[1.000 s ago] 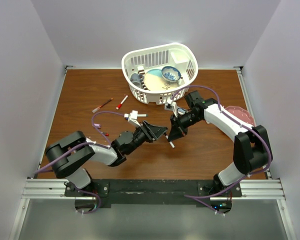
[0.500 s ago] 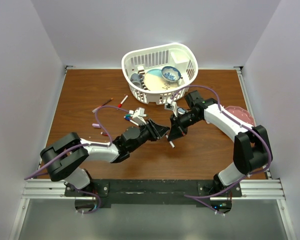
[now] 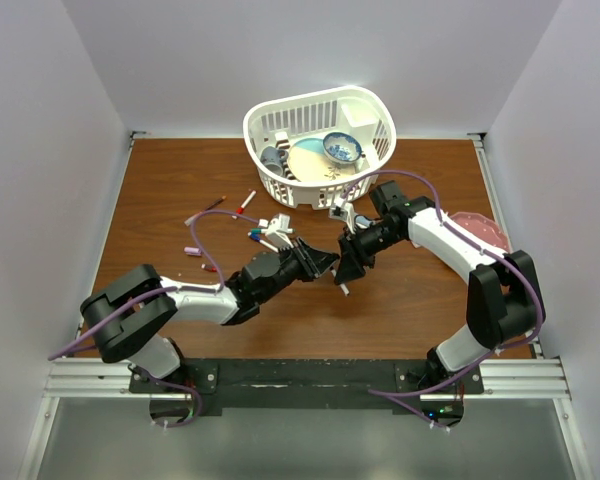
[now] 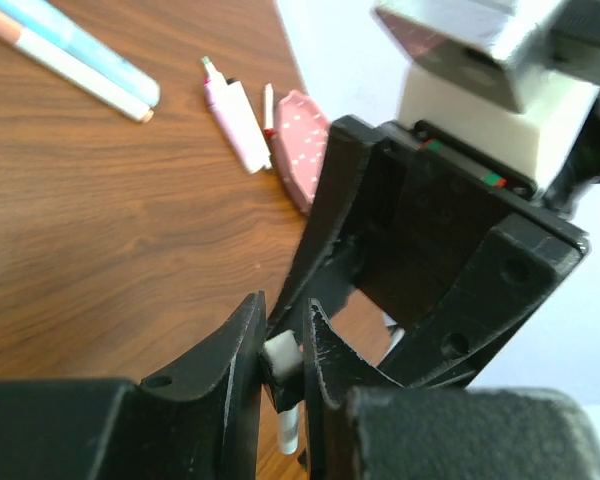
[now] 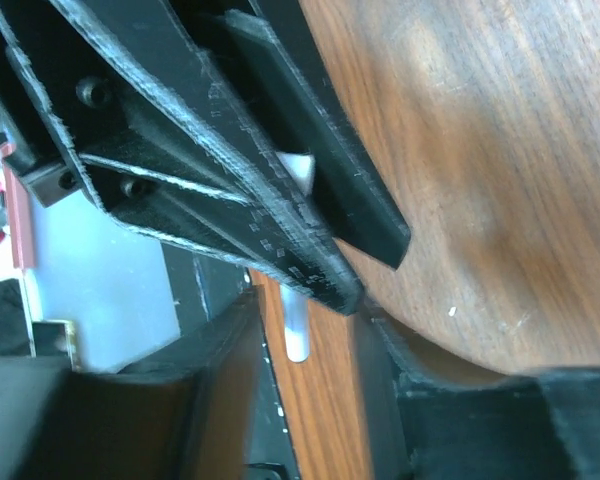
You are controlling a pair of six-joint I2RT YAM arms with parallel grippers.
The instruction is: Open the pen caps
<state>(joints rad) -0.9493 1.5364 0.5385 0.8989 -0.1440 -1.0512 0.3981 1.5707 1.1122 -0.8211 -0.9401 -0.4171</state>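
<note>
Centrally, white marker (image 4: pixel 280 352) above wood-grain table (image 3: pixel 160 190), pale walls (image 3: pixel 180 60)

Blk left gripper (image 4: pixel 283 325), brown wood-grain table (image 4: pixel 100 200), pink plate (image 4: pixel 302 150) (wht dots), wht basket (image 3: pixel 280 190).

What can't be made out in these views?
- Cap on the held marker, its colour and whether it is on or off: in both wrist views the left gripper covers it; in the top view it is too small.
- Marker's upper length: left wrist view, behind the right gripper.
- Loose pens near the basket, capped or not: top view, too small.
</note>
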